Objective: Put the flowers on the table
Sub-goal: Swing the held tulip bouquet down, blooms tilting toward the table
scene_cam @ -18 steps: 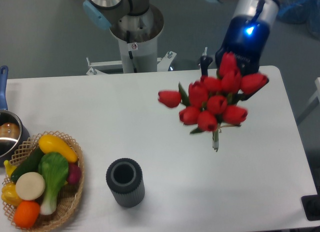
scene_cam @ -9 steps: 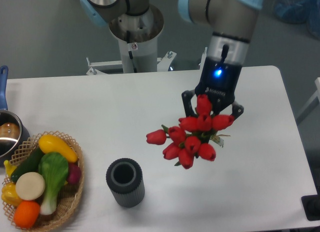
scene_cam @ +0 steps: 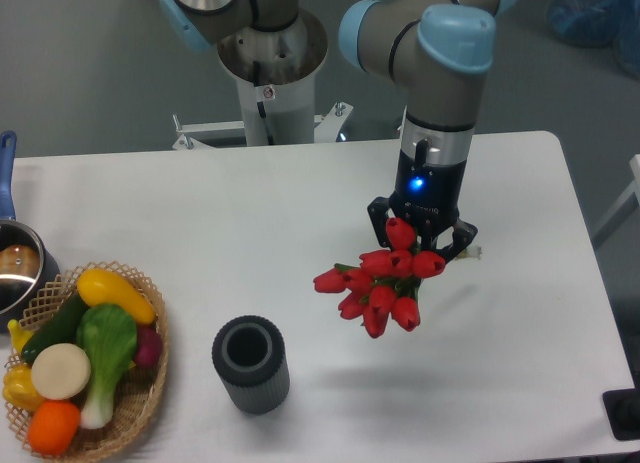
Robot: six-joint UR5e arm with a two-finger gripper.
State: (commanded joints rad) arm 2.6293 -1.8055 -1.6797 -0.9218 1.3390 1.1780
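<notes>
The flowers (scene_cam: 380, 283), a bunch of red tulips with green leaves, hang over the right middle of the white table (scene_cam: 300, 203). Their heads point toward the front left and their stems run up under the gripper. My gripper (scene_cam: 420, 238) sits right above the bunch, its black fingers (scene_cam: 378, 215) on either side of the stems, shut on them. A pale stem end pokes out to the right of the fingers. The blooms are clear of the tabletop; a faint shadow lies below them.
A dark ribbed cylindrical vase (scene_cam: 250, 364) stands front centre, left of the flowers. A wicker basket (scene_cam: 140, 403) of vegetables sits at the front left, a pot (scene_cam: 15, 268) behind it. The arm's base (scene_cam: 270, 63) rises beyond the far edge.
The arm has swung in over the table and lowered. The flowers moved from the back right toward the front and centre, and the bunch now looks smaller and lower.
</notes>
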